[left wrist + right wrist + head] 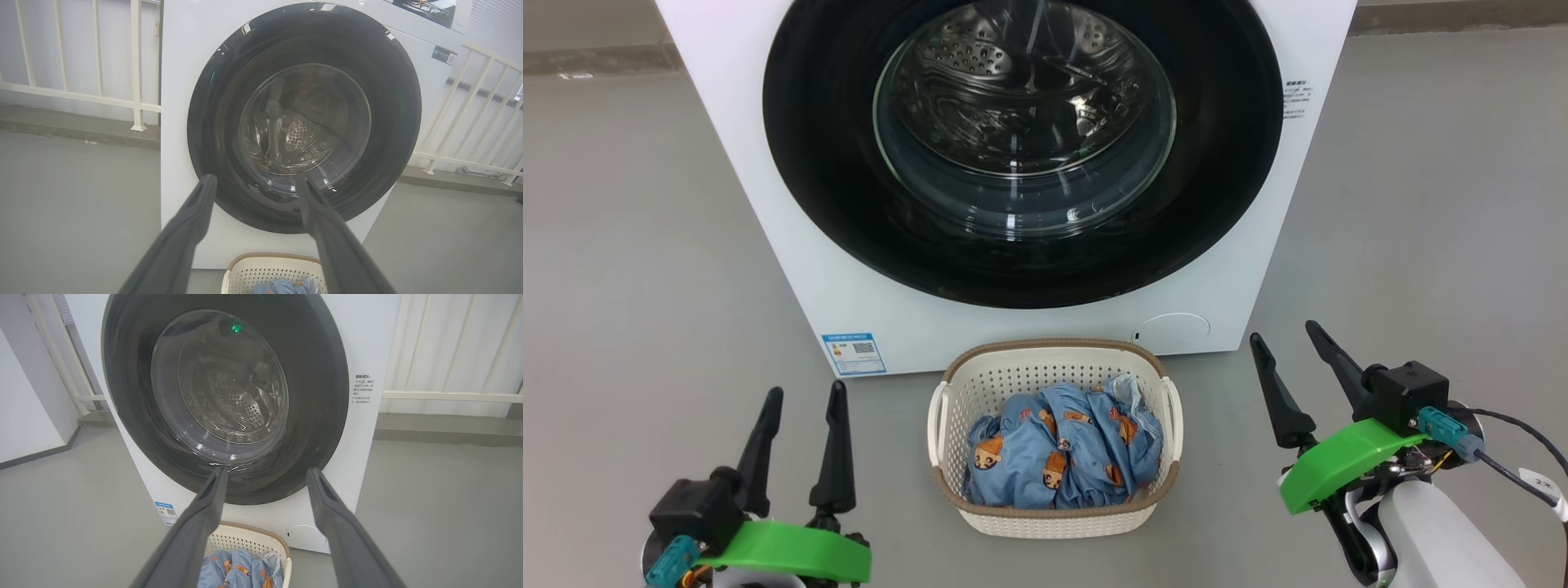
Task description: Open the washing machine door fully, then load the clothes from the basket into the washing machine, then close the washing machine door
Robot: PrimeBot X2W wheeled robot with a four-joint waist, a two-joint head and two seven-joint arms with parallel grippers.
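Grippers: my left gripper (805, 390) sits at the lower left of the head view and my right gripper (1282, 333) at the lower right. Both have their jaws spread wide and hold nothing.
Basket: the basket (1054, 345) is at the lower centre, on the floor (645, 245) between my grippers and just in front of the washing machine (890, 327).
Clothes: the clothes (1062, 457) lie in a crumpled heap inside the basket. They are light blue with small orange-brown figures, soft, and likely to drape when lifted.
Door: the washing machine door (825, 163) is at the upper centre, a glossy black rim around bulging clear glass. It lies flush against the front, so it is shut, and the steel drum (1013, 90) shows through.
Progress: nothing is done yet, I judge. Opening, loading and closing all remain.
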